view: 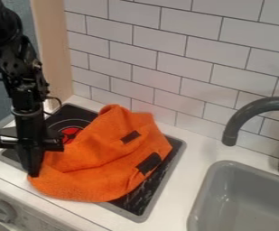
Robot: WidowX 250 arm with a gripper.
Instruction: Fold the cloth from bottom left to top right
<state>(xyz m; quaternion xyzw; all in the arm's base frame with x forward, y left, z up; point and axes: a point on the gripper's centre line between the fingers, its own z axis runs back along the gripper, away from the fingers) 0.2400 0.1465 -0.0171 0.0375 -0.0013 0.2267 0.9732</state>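
Note:
The orange cloth lies rumpled across the black stove top, with loose folds and two dark patches on its right half. Its lower left part hangs past the stove's front left edge onto the white counter. My gripper points down at the cloth's lower left edge, its tips at or against the fabric. Whether any cloth is held between them cannot be made out.
The stove top has a grey rim, and a red burner mark shows left of the cloth. A grey sink and dark faucet stand at the right. A white tiled wall rises behind.

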